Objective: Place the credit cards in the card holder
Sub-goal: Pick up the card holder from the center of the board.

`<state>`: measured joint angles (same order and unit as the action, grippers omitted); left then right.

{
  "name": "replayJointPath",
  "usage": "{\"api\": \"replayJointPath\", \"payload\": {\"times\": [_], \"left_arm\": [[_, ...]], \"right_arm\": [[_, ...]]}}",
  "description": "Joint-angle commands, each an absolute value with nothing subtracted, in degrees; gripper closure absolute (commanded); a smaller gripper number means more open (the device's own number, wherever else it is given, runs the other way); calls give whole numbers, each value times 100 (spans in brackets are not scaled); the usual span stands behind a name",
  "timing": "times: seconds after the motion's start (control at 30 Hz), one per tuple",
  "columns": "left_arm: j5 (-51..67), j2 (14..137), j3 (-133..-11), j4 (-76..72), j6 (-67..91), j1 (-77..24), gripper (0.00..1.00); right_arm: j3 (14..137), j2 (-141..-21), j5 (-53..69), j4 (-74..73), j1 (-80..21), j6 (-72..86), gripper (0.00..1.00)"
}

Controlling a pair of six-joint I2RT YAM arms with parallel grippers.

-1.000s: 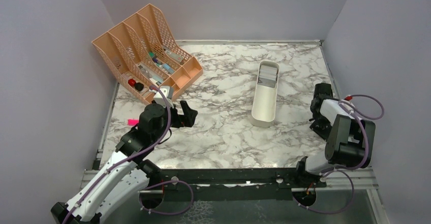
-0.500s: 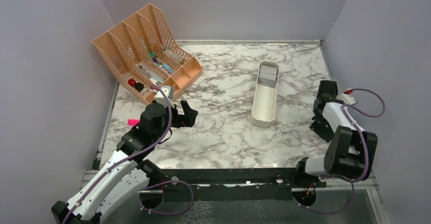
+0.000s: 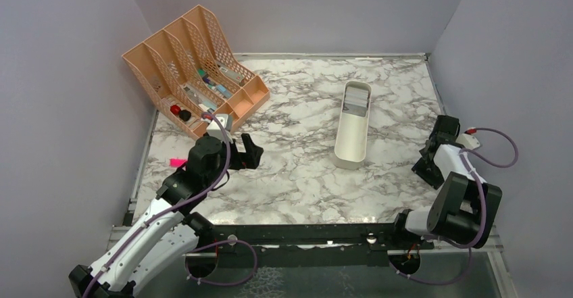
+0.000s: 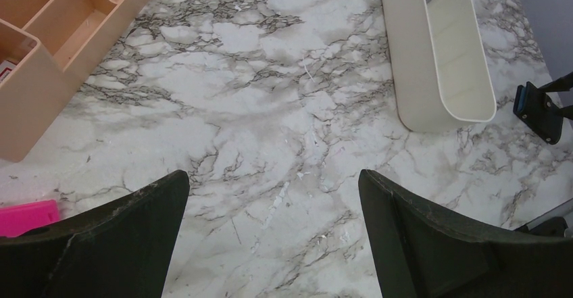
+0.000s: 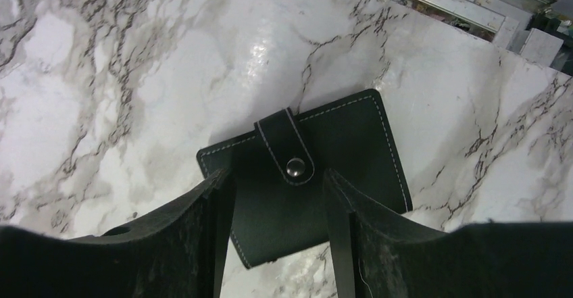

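At the far left of the bench [image 3: 297,176] stands a peach desk organiser [image 3: 192,68] with small odds and ends in its slots, and a pink scrap [image 3: 177,162] lies near its front corner. The left gripper [image 4: 270,183] hovers over bare marble just right of that, jaws spread wide and holding nothing.

Further right, a long white tray [image 3: 353,151] lies with one narrow end toward the arms. The credit cards [image 3: 357,101] sit bunched in its far end, grey and silver; how many there are cannot be told.

At the right edge, the right gripper [image 5: 278,183] hangs low over a black card holder [image 5: 351,149] lying flat on the bench. Its jaws stand apart over the holder's face and pinch nothing. The holder's strap [image 5: 287,146] is snapped shut.

The task looks barely begun. No card is out of the tray and the holder is closed, so whether it already has any inside cannot be seen. Left to do: open the holder, lift the cards, and slip them in.
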<state>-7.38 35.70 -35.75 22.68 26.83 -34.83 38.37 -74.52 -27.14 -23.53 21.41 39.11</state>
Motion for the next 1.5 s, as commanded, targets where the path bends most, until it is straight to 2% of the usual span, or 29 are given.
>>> {"api": "replayJointPath", "payload": {"times": [0.0,0.13,0.27,0.43,0.57,0.77,1.03,1.3,1.47], "left_arm": [[-849,3683,-3550,2241,2578,-3445,1],[-813,3752,-3562,2242,2541,-3452,1],[-853,3732,-3560,2245,2538,-3446,1],[-850,3674,-3551,2250,2540,-3448,1],[-891,3582,-3544,2249,2535,-3445,1],[-925,3493,-3524,2245,2571,-3450,1],[-893,3544,-3565,2273,2592,-3445,1],[-747,3883,-3753,2437,2657,-3448,1],[86,4183,-3968,2498,2489,-3449,1]], "right_arm": [[3852,-7806,-2357,-2013,2434,3750,44],[3795,-8016,-2145,-1795,2495,3695,45],[3709,-8135,-2021,-1646,2505,3620,55],[3692,-7917,-1798,-1521,2505,3454,74],[3588,-7564,-1503,-1356,2505,3322,98],[3743,-6965,-812,-1441,2505,2920,99],[4799,-6164,488,-2335,2451,2603,99],[5911,-5413,1177,-3239,1183,2661,99],[6220,-5136,2266,-3566,1010,2612,99]]}}
